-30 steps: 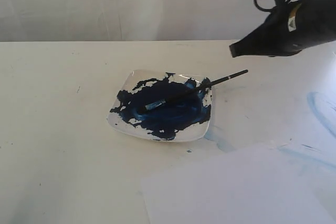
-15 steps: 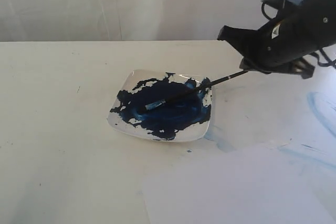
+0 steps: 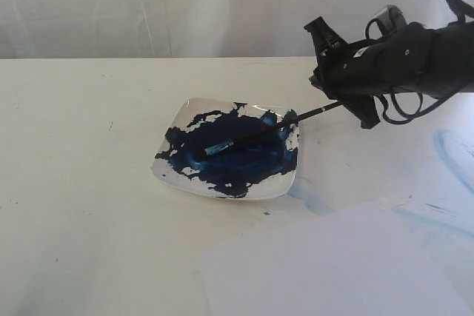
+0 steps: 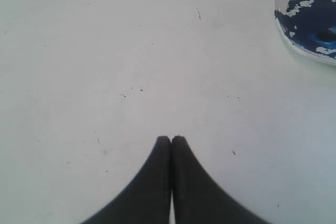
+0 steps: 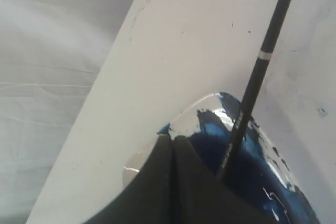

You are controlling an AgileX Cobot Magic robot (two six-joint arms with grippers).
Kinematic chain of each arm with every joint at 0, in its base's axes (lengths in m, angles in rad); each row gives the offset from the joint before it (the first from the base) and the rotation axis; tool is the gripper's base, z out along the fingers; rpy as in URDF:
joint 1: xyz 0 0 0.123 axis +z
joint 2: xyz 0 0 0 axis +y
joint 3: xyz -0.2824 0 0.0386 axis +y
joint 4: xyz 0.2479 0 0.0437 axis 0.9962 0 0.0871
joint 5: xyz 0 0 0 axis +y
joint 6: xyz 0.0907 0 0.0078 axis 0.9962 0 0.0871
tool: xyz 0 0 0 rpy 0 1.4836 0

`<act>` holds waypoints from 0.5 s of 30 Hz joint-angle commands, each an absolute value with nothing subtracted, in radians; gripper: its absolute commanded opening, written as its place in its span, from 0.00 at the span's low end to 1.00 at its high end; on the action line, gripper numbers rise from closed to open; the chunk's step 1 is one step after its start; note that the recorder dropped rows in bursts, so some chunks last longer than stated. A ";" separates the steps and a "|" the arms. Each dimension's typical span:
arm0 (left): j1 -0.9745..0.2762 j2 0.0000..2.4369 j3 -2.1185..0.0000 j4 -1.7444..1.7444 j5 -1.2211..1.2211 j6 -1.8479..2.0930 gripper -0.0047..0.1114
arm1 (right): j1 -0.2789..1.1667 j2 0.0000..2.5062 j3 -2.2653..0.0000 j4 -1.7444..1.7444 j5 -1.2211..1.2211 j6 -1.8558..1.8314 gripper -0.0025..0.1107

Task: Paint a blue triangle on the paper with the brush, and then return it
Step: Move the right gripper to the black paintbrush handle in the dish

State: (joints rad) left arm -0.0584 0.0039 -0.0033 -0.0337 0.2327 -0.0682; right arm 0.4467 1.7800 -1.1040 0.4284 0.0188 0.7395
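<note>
Brush (image 3: 266, 129) is lying across the paint plate (image 3: 159, 170), bristles in the blue. My right tool (image 5: 171, 139) is hanging near its handle, pressed closed and empty. Pickup is pending: I am needing to spread it around the handle.

Robot lab setup: white curtain backdrop (image 3: 148, 5), paint-smeared white tabletop (image 3: 74, 153), black arm (image 3: 415, 61).

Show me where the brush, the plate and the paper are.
brush (image 3: 307, 114): exterior view, on the handle beyond the plate rim.
plate (image 3: 191, 109): exterior view, on a bare corner.
paper (image 3: 333, 264): exterior view, on the sheet's middle.
</note>
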 commanded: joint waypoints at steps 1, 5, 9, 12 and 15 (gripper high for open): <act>-0.063 0.000 0.000 -0.037 0.234 -0.070 0.04 | 0.435 1.818 -1.106 0.434 -0.072 0.733 0.02; -0.063 0.000 0.000 -0.037 0.234 -0.070 0.04 | 0.435 1.853 -1.106 0.469 -0.086 0.800 0.03; -0.063 0.000 0.000 -0.037 0.234 -0.070 0.04 | 0.435 1.896 -1.106 0.469 -0.118 0.923 0.16; -0.063 0.000 0.000 -0.037 0.234 -0.070 0.04 | 0.435 1.921 -1.106 0.469 -0.124 0.929 0.30; -0.063 0.000 0.000 -0.037 0.234 -0.070 0.04 | 0.435 1.938 -1.106 0.469 -0.140 0.929 0.40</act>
State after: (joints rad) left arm -0.0584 0.0039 -0.0033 -0.0337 0.2327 -0.0682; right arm 0.4413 1.9266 -1.1040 0.4701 -0.1109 0.9215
